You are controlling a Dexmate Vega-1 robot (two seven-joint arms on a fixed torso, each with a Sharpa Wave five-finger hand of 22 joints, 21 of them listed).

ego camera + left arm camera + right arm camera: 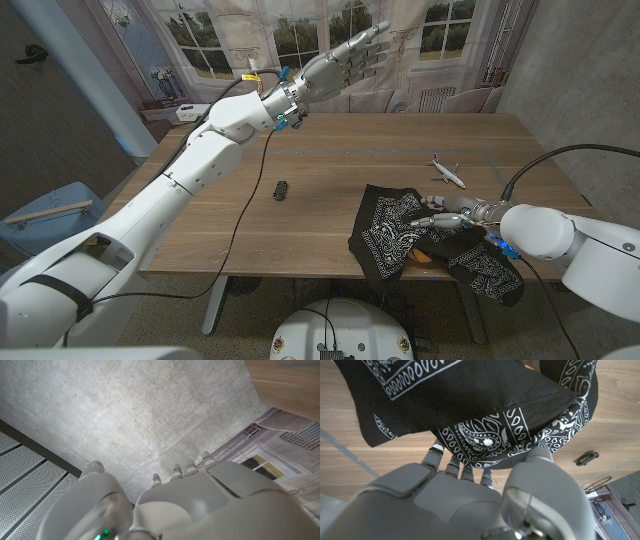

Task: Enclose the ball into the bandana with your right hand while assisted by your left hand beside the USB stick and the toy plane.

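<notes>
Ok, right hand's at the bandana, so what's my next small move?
Probably close the right hand on the bandana: the left hangs high over the table's far side, fingers spread, while the right hand works the folded cloth alone.

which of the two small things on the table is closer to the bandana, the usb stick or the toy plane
The toy plane: it lies just beyond the far right corner of the bandana. The USB stick lies well off to the bandana's left, with more bare wood between.
</notes>
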